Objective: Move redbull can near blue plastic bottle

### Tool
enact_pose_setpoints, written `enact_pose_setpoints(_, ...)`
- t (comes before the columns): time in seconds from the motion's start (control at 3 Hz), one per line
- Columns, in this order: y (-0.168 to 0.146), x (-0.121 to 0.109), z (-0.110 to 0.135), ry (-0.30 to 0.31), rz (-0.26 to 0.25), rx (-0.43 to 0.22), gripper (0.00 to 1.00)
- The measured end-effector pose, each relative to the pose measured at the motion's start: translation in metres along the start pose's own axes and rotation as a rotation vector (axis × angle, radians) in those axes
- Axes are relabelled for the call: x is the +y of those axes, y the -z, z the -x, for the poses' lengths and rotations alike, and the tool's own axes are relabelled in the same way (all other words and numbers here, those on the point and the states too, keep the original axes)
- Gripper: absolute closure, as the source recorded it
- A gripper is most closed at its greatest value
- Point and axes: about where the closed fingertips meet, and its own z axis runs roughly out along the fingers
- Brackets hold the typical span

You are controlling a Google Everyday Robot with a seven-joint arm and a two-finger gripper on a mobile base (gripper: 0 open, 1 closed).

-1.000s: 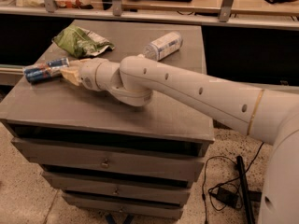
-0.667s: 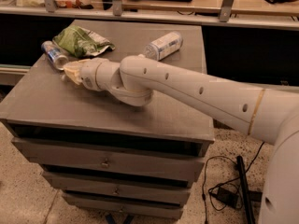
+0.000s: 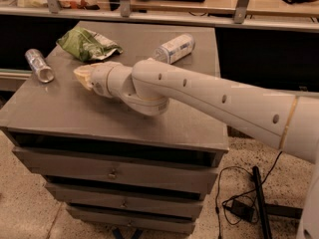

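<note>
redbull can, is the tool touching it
Apart. The camera view shows tabletop between the redbull can at the table's edge and the tool beside it.

arm (image 3: 214,99): white, dark dimples, gold band | gripper (image 3: 81,75): tan, arm's far end

A crumpled green foil snack bag (image 3: 88,44) lies at upper left on the flat top of a grey metal drawer cabinet (image 3: 60,108), just above the gripper (image 3: 82,75) at left-centre, while a black cable (image 3: 234,183) and small black power adapter (image 3: 241,209) trail across the speckled floor (image 3: 25,213) at lower right.
</note>
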Motion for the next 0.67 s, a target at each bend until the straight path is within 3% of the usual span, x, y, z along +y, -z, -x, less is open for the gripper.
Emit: enact_pose_setpoints(0.67,0.0028,0.0009,0.0048,0.002,-0.027,0.011,0.38)
